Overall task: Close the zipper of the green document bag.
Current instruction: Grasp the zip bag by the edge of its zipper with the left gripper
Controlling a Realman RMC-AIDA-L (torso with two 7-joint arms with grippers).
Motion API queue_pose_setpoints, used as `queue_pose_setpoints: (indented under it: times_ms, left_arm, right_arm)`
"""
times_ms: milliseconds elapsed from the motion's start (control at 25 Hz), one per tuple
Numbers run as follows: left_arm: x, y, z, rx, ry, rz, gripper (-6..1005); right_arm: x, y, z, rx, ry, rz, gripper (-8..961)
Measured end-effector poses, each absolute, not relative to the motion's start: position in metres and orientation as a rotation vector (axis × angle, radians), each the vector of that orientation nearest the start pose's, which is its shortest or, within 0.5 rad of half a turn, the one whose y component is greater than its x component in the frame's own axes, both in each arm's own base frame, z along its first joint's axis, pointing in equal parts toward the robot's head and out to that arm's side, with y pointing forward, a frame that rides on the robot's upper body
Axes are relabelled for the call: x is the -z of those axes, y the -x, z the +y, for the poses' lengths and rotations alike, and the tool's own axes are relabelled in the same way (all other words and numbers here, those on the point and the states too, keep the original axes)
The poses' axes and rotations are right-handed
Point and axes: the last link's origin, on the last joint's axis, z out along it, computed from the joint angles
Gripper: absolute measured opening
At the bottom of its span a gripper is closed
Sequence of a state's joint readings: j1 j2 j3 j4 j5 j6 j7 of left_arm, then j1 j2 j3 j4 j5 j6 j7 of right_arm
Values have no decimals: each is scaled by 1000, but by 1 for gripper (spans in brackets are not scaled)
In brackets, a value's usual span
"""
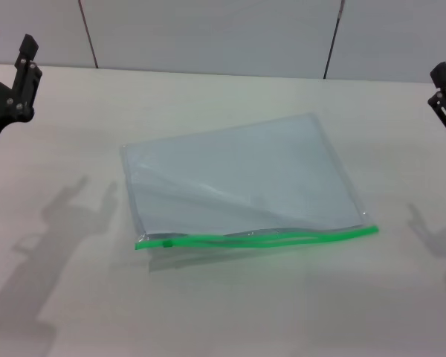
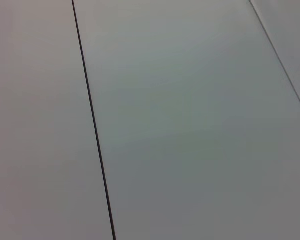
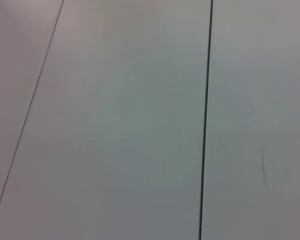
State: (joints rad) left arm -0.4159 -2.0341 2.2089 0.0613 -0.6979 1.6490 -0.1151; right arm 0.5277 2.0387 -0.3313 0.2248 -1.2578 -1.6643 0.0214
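The green document bag lies flat in the middle of the white table, a translucent pale blue pouch turned slightly askew. Its zipper, a bright green strip, runs along the edge nearest me. The small slider tab sits near the strip's left end. Right of the slider the two lips of the strip stand a little apart and wavy. My left gripper hangs raised at the far left, open, well away from the bag. My right gripper is raised at the far right edge, only partly in view.
Both wrist views show only grey wall panels with dark seams. The same panelled wall stands behind the table's far edge. Shadows of both arms fall on the tabletop to either side of the bag.
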Motion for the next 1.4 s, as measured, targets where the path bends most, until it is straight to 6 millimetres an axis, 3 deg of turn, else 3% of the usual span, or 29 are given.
queue_pose_setpoints:
  times_ms: [1200,1400]
  left_arm:
    - [-40,305,302,899,1532,-80,507]
    - [-33,305,297,889,1596,-69,508]
  right_arm:
    - [4,-271,305,-979,1642,118,864]
    - [5,-272,306,-973,1645,123,864]
